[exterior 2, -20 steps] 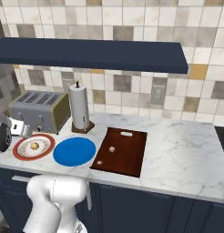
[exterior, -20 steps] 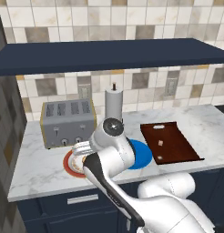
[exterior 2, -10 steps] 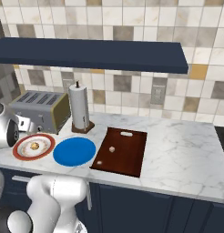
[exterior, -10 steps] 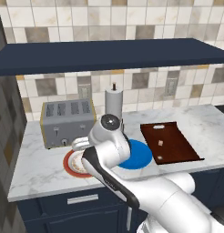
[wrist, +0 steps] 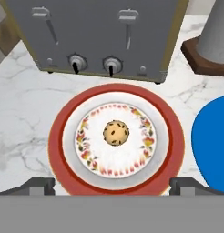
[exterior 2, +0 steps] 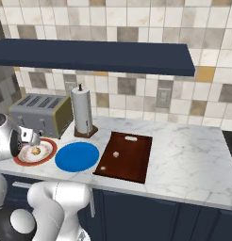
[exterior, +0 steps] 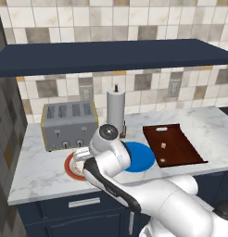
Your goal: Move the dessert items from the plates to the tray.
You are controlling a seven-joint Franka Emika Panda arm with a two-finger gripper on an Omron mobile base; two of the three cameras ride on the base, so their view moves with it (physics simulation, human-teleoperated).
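A round tan cookie (wrist: 116, 132) with dark specks lies at the centre of the white plate with the red-orange rim (wrist: 57, 136). My gripper (wrist: 113, 185) hangs straight above that plate, open, with a dark fingertip on either side of it and nothing between them. From the right base view the cookie (exterior 2: 36, 151) sits on the same plate (exterior 2: 51, 151), just below my hand. The plain blue plate (exterior 2: 77, 156) beside it is bare. The dark reddish-brown tray (exterior 2: 129, 162) holds two small pale pieces, one (exterior 2: 116, 154) near its middle and one (exterior 2: 103, 168) near its front corner.
A grey toaster (wrist: 100, 32) stands right behind the red-rimmed plate. A paper towel holder (exterior 2: 82, 113) rises behind the blue plate. My own arm (exterior: 111, 152) covers much of the red-rimmed plate in the left base view. Bare marble counter (exterior 2: 188, 155) lies right of the tray.
The arm has shifted slightly left and a little lower over the red-rimmed plate. The gripper stays open and the cookie has not moved.
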